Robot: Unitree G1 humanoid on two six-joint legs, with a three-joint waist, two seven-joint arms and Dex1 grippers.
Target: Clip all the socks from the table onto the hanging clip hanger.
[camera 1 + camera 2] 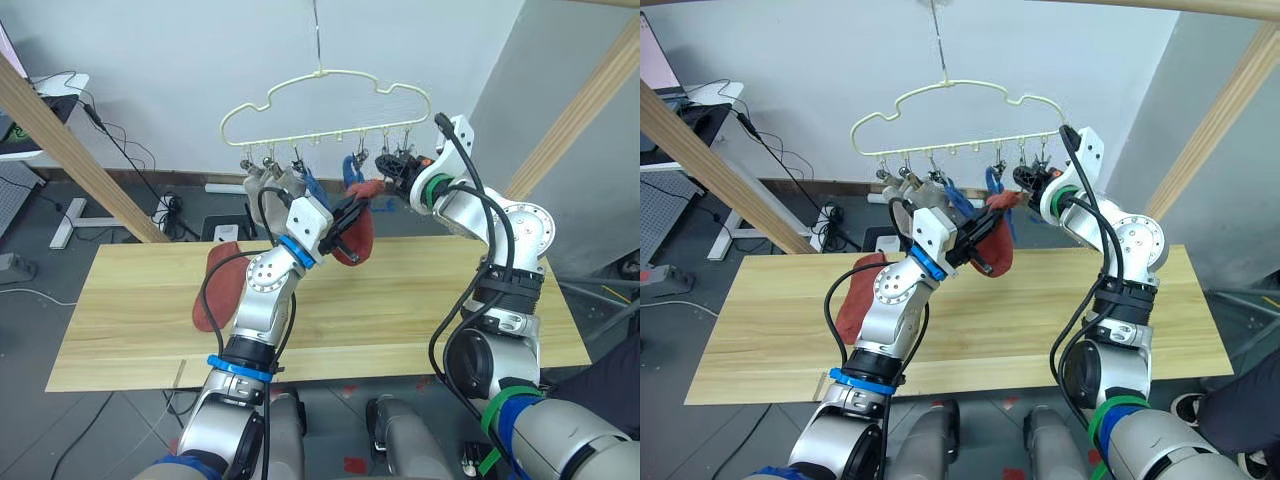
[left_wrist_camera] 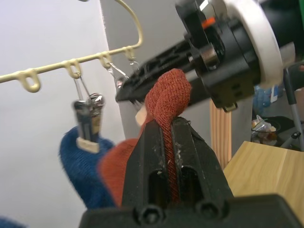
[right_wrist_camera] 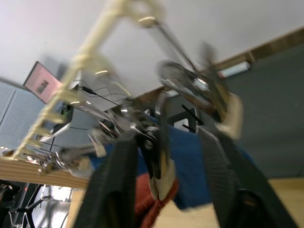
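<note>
The left arm covers the inner edge of the red sock [image 1: 222,288] lying on the table [image 1: 420,300] at nine o'clock.

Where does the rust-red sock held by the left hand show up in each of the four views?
Left eye view: rust-red sock at centre, under the clip hanger.
Right eye view: centre, below the hanger's bar.
Left wrist view: centre, pinched between the left hand fingers.
Right wrist view: low, a red edge between the right hand fingers.
Shared landmark: the hung blue sock.
</note>
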